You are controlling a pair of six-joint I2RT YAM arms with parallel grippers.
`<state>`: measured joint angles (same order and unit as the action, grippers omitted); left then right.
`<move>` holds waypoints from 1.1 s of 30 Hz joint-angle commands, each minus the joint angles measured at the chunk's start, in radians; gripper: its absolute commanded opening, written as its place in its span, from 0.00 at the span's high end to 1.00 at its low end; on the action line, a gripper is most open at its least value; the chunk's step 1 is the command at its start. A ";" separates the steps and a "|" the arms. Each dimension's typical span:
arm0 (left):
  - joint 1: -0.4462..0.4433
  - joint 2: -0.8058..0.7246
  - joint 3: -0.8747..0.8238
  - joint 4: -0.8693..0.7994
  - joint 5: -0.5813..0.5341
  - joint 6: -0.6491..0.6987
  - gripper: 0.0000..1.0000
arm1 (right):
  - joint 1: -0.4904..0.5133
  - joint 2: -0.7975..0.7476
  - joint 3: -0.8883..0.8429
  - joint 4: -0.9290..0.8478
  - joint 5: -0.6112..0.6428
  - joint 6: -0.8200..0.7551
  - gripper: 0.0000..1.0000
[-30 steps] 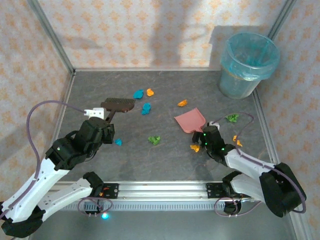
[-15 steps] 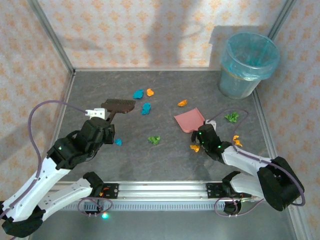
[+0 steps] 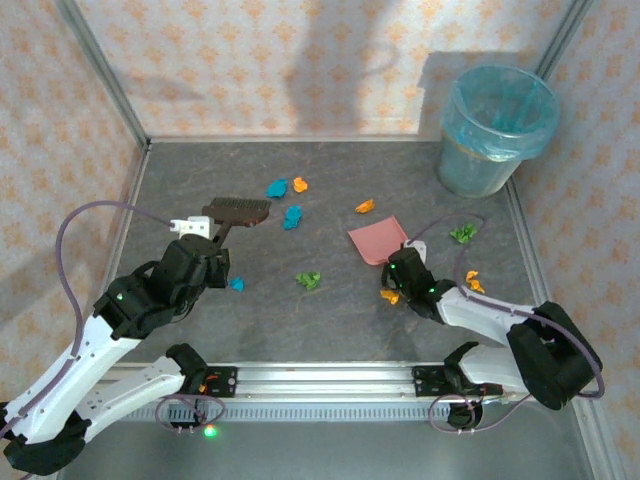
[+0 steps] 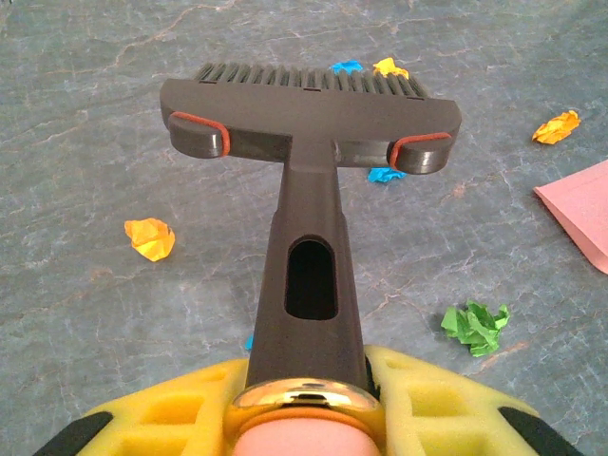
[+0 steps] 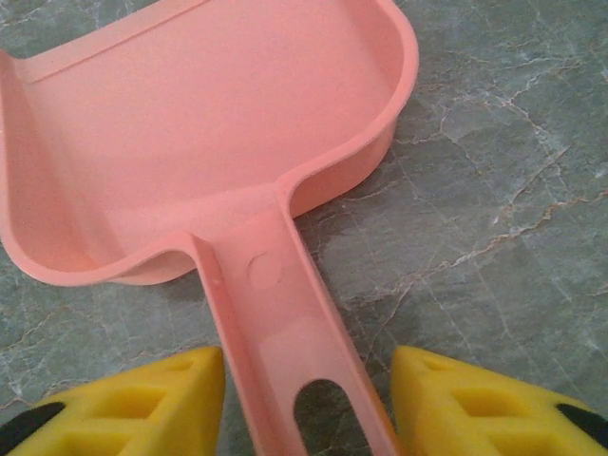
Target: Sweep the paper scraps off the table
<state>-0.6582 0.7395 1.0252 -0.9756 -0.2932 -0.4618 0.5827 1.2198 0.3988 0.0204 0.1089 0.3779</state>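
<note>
Paper scraps lie spread over the table [image 3: 330,325]: blue [image 3: 277,187], orange [image 3: 365,206], green [image 3: 308,280] and others. My left gripper [image 3: 213,243] is shut on the handle of the dark brown brush [image 3: 237,210], whose head hangs over the table left of centre. In the left wrist view the brush [image 4: 309,114] points ahead from my left gripper [image 4: 309,385], with an orange scrap [image 4: 150,237] and a green scrap [image 4: 475,326] beside it. My right gripper [image 3: 405,263] stands open astride the pink dustpan [image 3: 380,240] handle. In the right wrist view the dustpan [image 5: 190,123] handle runs between the pads of my right gripper [image 5: 309,404], with gaps on both sides.
A blue-lined bin [image 3: 495,130] stands at the back right corner. Patterned walls and aluminium rails close in the table on three sides. An orange scrap [image 3: 390,296] lies just beside the right gripper, and green [image 3: 463,235] and orange [image 3: 473,280] ones lie to its right.
My right gripper has stayed astride the dustpan handle while its jaws narrowed. The left arm and brush have stayed put.
</note>
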 commanded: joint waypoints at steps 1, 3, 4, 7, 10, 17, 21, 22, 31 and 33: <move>0.008 -0.009 0.001 0.030 -0.027 0.015 1.00 | 0.009 0.019 0.035 -0.022 0.049 -0.014 0.56; 0.008 -0.009 0.001 0.030 -0.027 0.015 1.00 | 0.014 0.029 0.041 -0.025 0.053 -0.014 0.56; 0.008 -0.009 0.001 0.031 -0.027 0.016 1.00 | 0.015 0.033 0.044 -0.029 0.056 -0.016 0.57; 0.008 -0.011 0.001 0.031 -0.027 0.015 1.00 | 0.024 0.040 0.049 -0.031 0.066 -0.020 0.59; 0.008 -0.011 0.000 0.031 -0.026 0.015 1.00 | 0.026 0.040 0.051 -0.031 0.067 -0.022 0.61; 0.007 -0.014 0.002 0.031 -0.025 0.016 1.00 | 0.027 0.043 0.056 -0.038 0.066 -0.026 0.66; 0.008 -0.017 0.001 0.030 -0.025 0.015 1.00 | 0.028 0.038 0.057 -0.043 0.061 -0.028 0.71; 0.008 -0.018 0.001 0.030 -0.026 0.017 1.00 | 0.029 0.034 0.057 -0.044 0.061 -0.028 0.73; 0.008 -0.030 0.001 0.031 -0.024 0.014 1.00 | 0.032 -0.030 0.057 -0.096 0.049 -0.014 0.90; 0.008 -0.035 0.003 0.029 -0.027 0.013 1.00 | 0.031 -0.079 0.056 -0.121 0.048 -0.010 0.92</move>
<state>-0.6582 0.7238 1.0252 -0.9756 -0.2928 -0.4618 0.6064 1.1999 0.4305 -0.0517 0.1314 0.3557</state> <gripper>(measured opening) 0.309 0.235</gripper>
